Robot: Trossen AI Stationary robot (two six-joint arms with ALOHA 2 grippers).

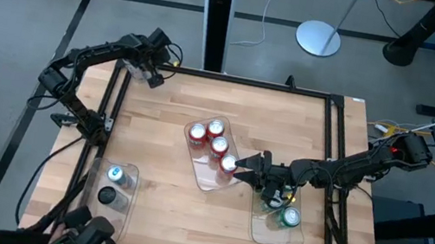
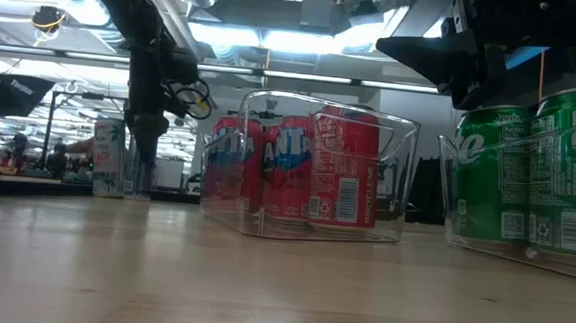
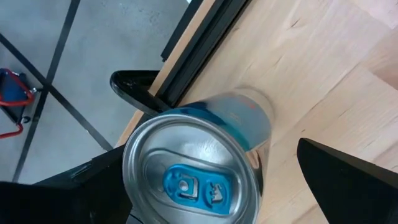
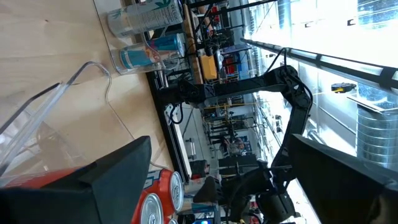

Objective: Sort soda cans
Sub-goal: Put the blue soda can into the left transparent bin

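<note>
A silver can with a blue tab (image 3: 199, 162) stands upright on the table's far left corner; it also shows in the low view (image 2: 110, 158). My left gripper (image 3: 214, 115) is open above it, one finger on either side. Four red-and-white cans (image 1: 212, 143) stand in the middle tray (image 1: 202, 176). My right gripper (image 1: 250, 167) is open and empty, raised beside the nearest red can (image 1: 228, 164). Green cans (image 2: 528, 176) stand in the near right tray (image 1: 297, 240), partly under my right arm. Two silver/blue cans (image 1: 112, 184) stand in the near left tray (image 1: 126, 213). My left gripper comes at the silver can from above, slanting, with the can upright on the table. One finger (image 3: 348, 180) stands apart from the can's side. The other finger (image 3: 134, 84) runs behind the can, so I cannot tell whether it touches.
The table's black frame rail (image 3: 205, 50) runs just beside the silver can. A tall black-and-silver cylinder (image 1: 217, 17) and a lamp base (image 1: 318, 37) stand on the floor beyond the far edge. Bare wood lies between the trays and along the far side.
</note>
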